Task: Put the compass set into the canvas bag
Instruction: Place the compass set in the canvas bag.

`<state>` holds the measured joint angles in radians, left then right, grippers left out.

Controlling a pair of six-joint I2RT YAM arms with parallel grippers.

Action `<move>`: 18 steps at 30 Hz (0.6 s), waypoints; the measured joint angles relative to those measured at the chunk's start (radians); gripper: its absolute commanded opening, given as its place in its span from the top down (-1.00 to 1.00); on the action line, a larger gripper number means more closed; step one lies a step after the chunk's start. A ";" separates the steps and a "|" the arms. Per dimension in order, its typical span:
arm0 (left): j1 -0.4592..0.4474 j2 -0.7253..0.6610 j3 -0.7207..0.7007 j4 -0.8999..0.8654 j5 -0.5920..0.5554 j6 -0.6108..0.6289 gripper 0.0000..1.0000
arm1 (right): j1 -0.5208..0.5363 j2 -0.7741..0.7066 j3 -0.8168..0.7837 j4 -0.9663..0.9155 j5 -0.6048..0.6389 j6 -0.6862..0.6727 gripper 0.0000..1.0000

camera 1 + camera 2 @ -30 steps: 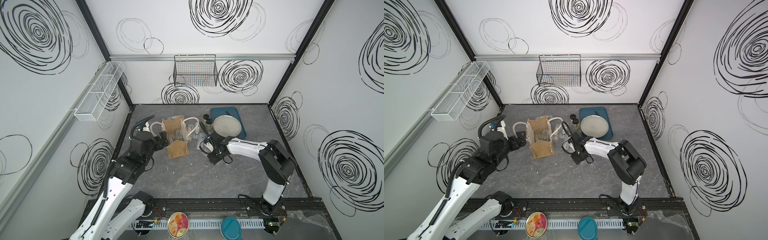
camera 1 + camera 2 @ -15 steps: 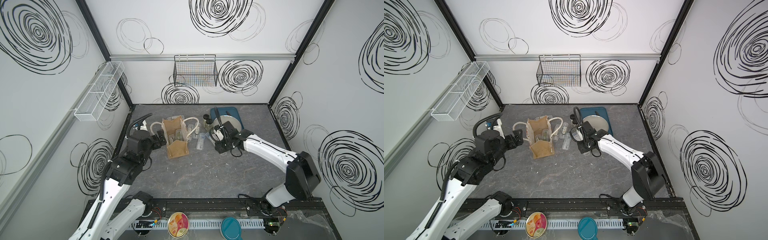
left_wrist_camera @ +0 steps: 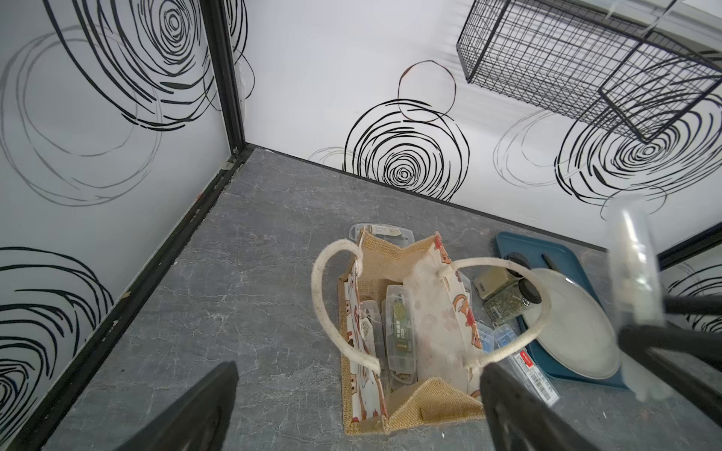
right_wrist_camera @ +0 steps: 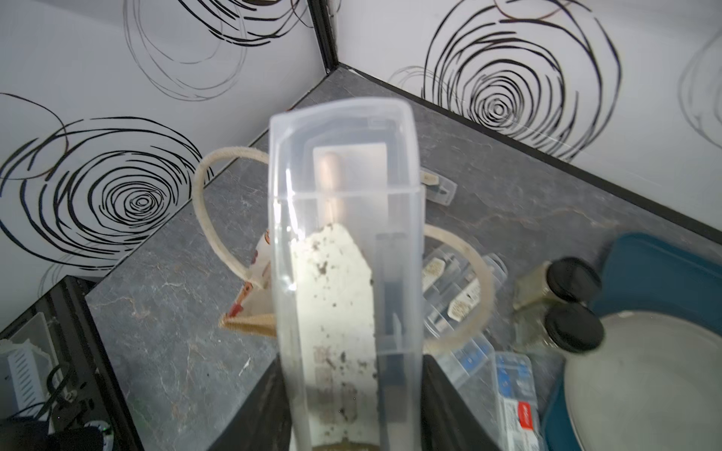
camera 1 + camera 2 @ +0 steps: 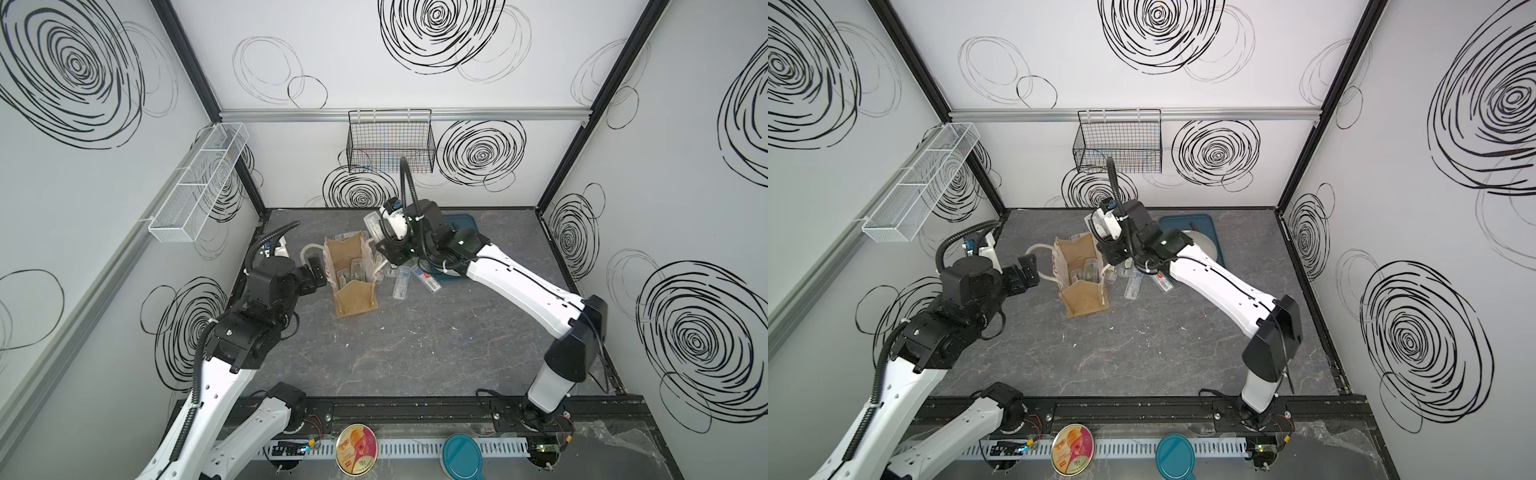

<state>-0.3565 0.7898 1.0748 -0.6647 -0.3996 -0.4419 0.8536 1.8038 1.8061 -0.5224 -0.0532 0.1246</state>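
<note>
The canvas bag (image 5: 353,274) (image 5: 1080,276) stands open on the grey table, its white rope handles flopped to either side. Compass sets in clear plastic cases (image 3: 398,332) lie inside it. My right gripper (image 5: 380,239) (image 4: 351,390) is shut on one compass set (image 4: 344,195) (image 5: 371,224), held in the air above the bag's far right edge. My left gripper (image 5: 316,270) (image 3: 359,369) stands open just left of the bag, by its left handle (image 3: 324,304), gripping nothing.
Several more clear cases (image 5: 405,282) lie on the table right of the bag, and one (image 3: 383,230) behind it. A blue tray (image 5: 1187,220) with a grey plate (image 5: 1206,245) and two spice jars (image 4: 570,304) sit further right. A black wire basket (image 5: 390,141) hangs on the back wall.
My right gripper closed on a compass set on the table, then lifted it up and back toward the bag's far side. The left arm drew back slightly and stayed open.
</note>
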 measured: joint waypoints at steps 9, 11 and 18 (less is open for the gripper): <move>-0.047 -0.017 -0.006 0.007 -0.029 0.000 -0.98 | 0.035 0.350 0.278 -0.005 -0.021 -0.067 0.11; -0.050 -0.017 -0.006 0.008 -0.030 0.000 -0.98 | 0.034 0.406 0.319 -0.010 -0.027 -0.079 0.10; -0.058 -0.013 -0.026 0.007 -0.033 -0.010 -0.98 | 0.042 0.529 0.374 -0.054 -0.014 -0.093 0.08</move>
<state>-0.4145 0.7773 1.0489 -0.6579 -0.4328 -0.4522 0.8955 2.3329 2.1799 -0.5762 -0.0673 0.0319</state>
